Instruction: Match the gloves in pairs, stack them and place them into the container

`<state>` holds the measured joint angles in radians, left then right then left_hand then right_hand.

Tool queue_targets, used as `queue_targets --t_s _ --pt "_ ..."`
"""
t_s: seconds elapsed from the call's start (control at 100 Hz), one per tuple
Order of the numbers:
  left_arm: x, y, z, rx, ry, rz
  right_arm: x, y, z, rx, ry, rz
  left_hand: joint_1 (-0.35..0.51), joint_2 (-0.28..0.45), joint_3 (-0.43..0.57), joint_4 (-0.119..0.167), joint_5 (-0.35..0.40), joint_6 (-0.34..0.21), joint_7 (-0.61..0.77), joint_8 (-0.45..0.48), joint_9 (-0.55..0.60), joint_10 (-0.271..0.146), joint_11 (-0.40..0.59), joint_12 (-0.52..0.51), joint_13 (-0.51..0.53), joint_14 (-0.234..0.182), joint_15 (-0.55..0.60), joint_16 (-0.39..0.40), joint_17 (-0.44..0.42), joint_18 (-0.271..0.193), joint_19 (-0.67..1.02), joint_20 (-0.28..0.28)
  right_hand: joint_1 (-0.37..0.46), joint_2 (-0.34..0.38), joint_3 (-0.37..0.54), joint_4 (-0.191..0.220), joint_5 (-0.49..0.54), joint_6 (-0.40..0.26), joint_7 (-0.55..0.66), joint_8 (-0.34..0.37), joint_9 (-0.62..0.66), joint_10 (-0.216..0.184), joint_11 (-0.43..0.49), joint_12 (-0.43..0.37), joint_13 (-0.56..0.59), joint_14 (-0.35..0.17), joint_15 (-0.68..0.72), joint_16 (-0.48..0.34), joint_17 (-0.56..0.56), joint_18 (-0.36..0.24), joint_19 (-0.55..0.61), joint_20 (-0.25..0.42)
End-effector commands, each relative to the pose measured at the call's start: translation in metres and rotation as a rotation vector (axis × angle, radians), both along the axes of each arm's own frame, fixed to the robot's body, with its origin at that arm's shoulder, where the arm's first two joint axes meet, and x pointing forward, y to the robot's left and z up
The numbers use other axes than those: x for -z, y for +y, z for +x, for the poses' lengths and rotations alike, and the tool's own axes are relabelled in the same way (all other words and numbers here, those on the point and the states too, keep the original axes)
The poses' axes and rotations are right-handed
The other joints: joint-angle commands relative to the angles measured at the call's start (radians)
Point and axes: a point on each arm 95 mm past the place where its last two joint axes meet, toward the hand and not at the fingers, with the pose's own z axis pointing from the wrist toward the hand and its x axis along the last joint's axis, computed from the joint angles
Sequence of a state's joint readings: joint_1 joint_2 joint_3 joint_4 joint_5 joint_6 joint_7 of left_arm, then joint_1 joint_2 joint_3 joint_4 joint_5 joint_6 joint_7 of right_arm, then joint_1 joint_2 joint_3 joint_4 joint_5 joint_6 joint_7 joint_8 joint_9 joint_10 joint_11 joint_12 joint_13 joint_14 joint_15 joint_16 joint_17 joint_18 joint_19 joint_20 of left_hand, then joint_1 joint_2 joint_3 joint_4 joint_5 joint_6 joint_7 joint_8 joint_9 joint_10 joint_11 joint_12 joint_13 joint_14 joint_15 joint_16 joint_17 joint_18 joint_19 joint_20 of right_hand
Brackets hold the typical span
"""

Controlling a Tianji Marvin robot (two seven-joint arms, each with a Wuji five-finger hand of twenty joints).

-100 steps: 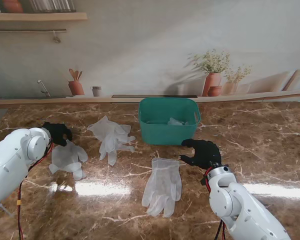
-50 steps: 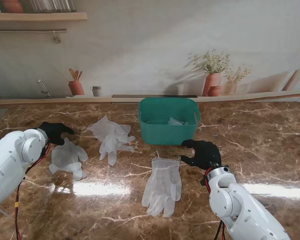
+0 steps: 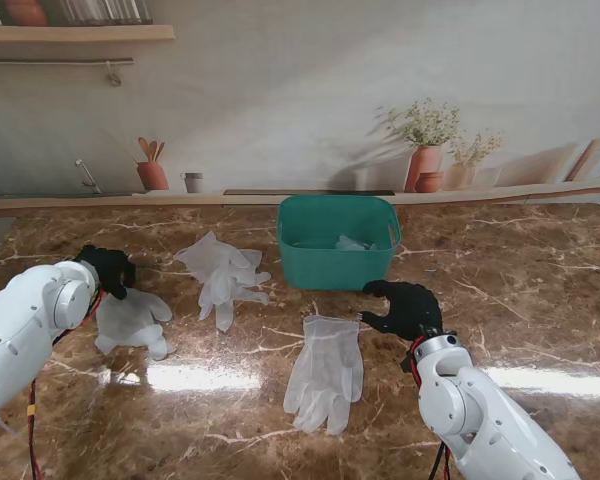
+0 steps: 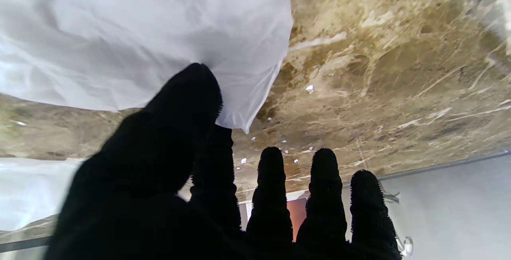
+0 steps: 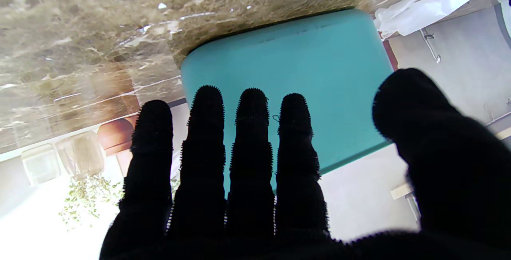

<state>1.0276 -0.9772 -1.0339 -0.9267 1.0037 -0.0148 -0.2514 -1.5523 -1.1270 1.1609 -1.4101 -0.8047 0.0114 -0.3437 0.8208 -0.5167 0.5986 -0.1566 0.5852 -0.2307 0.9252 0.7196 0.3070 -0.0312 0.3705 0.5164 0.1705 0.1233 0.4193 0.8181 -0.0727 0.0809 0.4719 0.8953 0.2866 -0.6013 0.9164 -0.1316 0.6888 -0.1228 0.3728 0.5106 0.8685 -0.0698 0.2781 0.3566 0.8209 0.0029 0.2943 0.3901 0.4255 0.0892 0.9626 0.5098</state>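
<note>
a: the left hand [image 3: 108, 270] has dropped back over the cuff end of the far-left white thin plastic glove [image 3: 132, 320], after sitting a little higher and farther out half a second ago. the glove's edge looks drawn slightly toward the arm. the right hand [image 3: 405, 308] hasn't moved.

b: going near to far, what's nearest me?

a: the flat translucent white glove pair [image 3: 327, 372] in the middle, long axis running away from me, fingertips toward me, cuff toward the teal plastic tub [image 3: 338, 240]. just to its right, the right hand hovers with fingers spread and nothing in it, pointed at the tub wall [image 5: 287, 68].

b: and on the left?

a: the far-left glove lies with fingertips toward me and cuff under the left hand. the wrist view shows the thumb [image 4: 187, 104] over the film's corner [image 4: 235, 104], with the index finger behind it, while the other three fingers stay straight and apart. whether it's a pinch yet, or how firm, i cannot tell.

b: how should that be done well?

a: i'd judge a pinch right on the cuff, then a low drag keeping the film flat, so it lands aligned on the crumpled white glove [image 3: 223, 275] farther out toward the middle, whose fingers point right and toward me. thin film will fold or cling if lifted fast. the tub farthest away seems to hold some white film already.
</note>
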Motion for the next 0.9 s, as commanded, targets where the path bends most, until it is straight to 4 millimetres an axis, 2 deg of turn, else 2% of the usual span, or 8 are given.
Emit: queue_targets --t_s 0.0,0.09,0.22,0.3,0.37,0.58,0.75,0.89 --pt "0.005 0.003 -0.005 0.006 0.016 -0.010 0.007 0.001 -0.004 -0.002 0.031 0.001 0.035 -0.009 -0.015 -0.013 0.028 -0.038 0.046 0.049 0.081 -0.016 0.000 -0.035 0.039 -0.016 -0.002 -0.013 0.000 0.003 0.041 0.000 0.000 -0.003 0.024 0.023 0.002 -0.017 -0.002 -0.008 0.004 -0.016 -0.004 0.013 -0.002 -0.020 -0.001 0.011 -0.005 0.007 -0.005 0.023" --pt "0.002 0.003 -0.008 -0.003 0.051 -0.042 0.007 0.001 -0.004 0.000 0.031 0.003 0.028 0.039 0.010 -0.018 -0.003 -0.031 0.028 0.121 0.244 -0.010 -0.017 -0.098 0.097 -0.029 -0.026 -0.071 -0.001 -0.003 0.055 -0.042 -0.001 0.001 0.029 0.023 0.001 -0.019 -0.003 -0.009 0.003 -0.015 -0.004 0.012 -0.003 -0.020 -0.001 0.011 -0.005 0.006 -0.005 0.024" --pt "-0.002 0.002 -0.012 -0.020 0.063 -0.111 0.007 0.003 -0.004 0.000 0.030 0.012 0.004 0.053 0.102 -0.037 -0.050 -0.041 0.021 0.259 0.544 0.013 -0.007 -0.161 0.315 -0.021 0.000 -0.104 0.006 0.007 0.184 -0.023 -0.006 0.008 0.032 0.023 0.000 -0.020 -0.003 -0.010 0.005 -0.014 -0.004 0.013 -0.002 -0.018 -0.001 0.011 -0.004 0.007 -0.005 0.025" --pt "-0.004 0.000 -0.016 -0.030 0.063 -0.162 0.008 0.004 -0.004 -0.003 0.030 0.013 -0.018 0.029 0.166 -0.053 -0.058 -0.042 0.029 0.285 0.748 0.007 -0.023 -0.065 0.470 -0.008 0.059 -0.085 0.034 0.027 0.335 -0.034 -0.007 0.011 0.033 0.024 0.001 -0.021 -0.003 -0.010 0.005 -0.013 -0.004 0.012 -0.002 -0.020 -0.001 0.011 -0.005 0.006 -0.005 0.025" --pt "-0.006 -0.003 -0.019 -0.052 0.058 -0.222 0.008 0.005 -0.004 -0.005 0.032 0.013 -0.021 -0.003 0.214 -0.062 -0.064 -0.036 0.064 0.289 0.892 -0.013 0.016 0.020 0.577 0.013 0.137 -0.036 0.082 0.062 0.430 -0.045 -0.006 0.013 0.035 0.025 0.000 -0.022 -0.004 -0.011 0.004 -0.012 -0.004 0.012 -0.002 -0.020 -0.001 0.011 -0.006 0.006 -0.005 0.025" --pt "-0.018 -0.014 -0.031 -0.068 0.038 -0.363 0.004 0.008 -0.006 -0.014 0.026 0.014 0.001 -0.020 0.233 -0.061 -0.082 -0.063 0.096 0.334 0.901 -0.057 0.079 0.290 0.647 0.051 0.221 0.056 0.125 0.111 0.514 -0.067 -0.008 0.016 0.036 0.025 0.008 -0.020 0.000 -0.010 0.012 -0.012 -0.002 0.013 0.010 -0.015 0.006 0.014 0.001 0.005 0.000 0.027" --pt "-0.035 -0.032 -0.042 -0.030 0.046 -0.465 -0.002 0.012 -0.010 -0.030 0.019 0.015 -0.007 -0.033 0.261 -0.054 -0.082 -0.063 0.101 0.362 0.911 -0.062 0.092 0.343 0.690 0.069 0.250 0.081 0.158 0.115 0.554 -0.062 -0.007 0.010 0.033 0.025 0.027 -0.015 0.008 -0.009 0.039 -0.006 0.009 0.019 0.051 -0.013 0.042 0.034 0.029 0.002 0.037 0.043" --pt "-0.044 -0.053 -0.055 -0.032 0.061 -0.657 -0.008 0.017 -0.016 -0.049 0.008 0.015 -0.004 -0.037 0.281 -0.053 -0.087 -0.044 0.111 0.379 0.906 -0.044 0.119 0.357 0.690 0.090 0.269 0.104 0.153 0.127 0.562 -0.060 -0.004 0.003 0.030 0.024 0.039 -0.010 0.013 -0.009 0.063 -0.006 0.018 0.025 0.077 -0.013 0.070 0.053 0.048 0.004 0.069 0.057"
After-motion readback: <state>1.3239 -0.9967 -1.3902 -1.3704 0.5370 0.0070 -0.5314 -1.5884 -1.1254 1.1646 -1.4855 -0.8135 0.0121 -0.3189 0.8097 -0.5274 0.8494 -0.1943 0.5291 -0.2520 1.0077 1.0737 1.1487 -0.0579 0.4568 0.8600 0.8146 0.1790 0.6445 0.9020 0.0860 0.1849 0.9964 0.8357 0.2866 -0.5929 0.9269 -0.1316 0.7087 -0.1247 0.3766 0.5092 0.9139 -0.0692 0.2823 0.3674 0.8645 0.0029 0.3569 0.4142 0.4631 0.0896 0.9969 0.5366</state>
